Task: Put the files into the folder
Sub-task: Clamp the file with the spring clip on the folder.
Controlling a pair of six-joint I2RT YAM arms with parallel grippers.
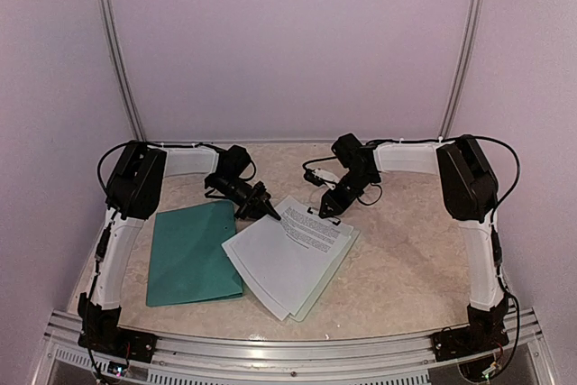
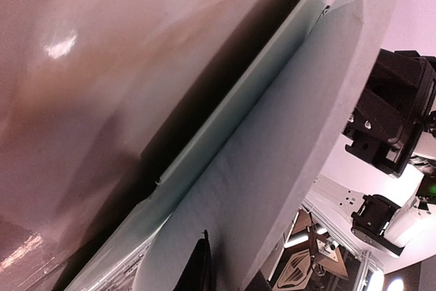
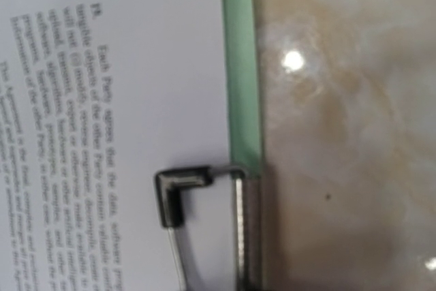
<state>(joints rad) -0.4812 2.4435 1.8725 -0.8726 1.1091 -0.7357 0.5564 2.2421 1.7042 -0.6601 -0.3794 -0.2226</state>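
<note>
The files (image 1: 284, 259) are white printed sheets fanned on a pale mint clipboard (image 1: 348, 242) at the table's centre. The dark teal folder (image 1: 191, 254) lies flat to their left. My left gripper (image 1: 270, 214) is at the sheets' far left corner. In the left wrist view a dark finger (image 2: 199, 270) rests against a lifted sheet (image 2: 272, 141); the gap between the jaws is not readable. My right gripper (image 1: 327, 212) is down on the clipboard's metal clip (image 3: 178, 182), which lies over the printed sheet (image 3: 122, 66) and runs off the bottom edge toward my unseen fingertips.
The beige marbled tabletop (image 1: 406, 259) stretches right of the clipboard. White walls with metal rails close in the back and sides. An aluminium rail (image 1: 297, 349) runs along the near edge. The right arm (image 2: 395, 120) shows close behind the lifted sheet.
</note>
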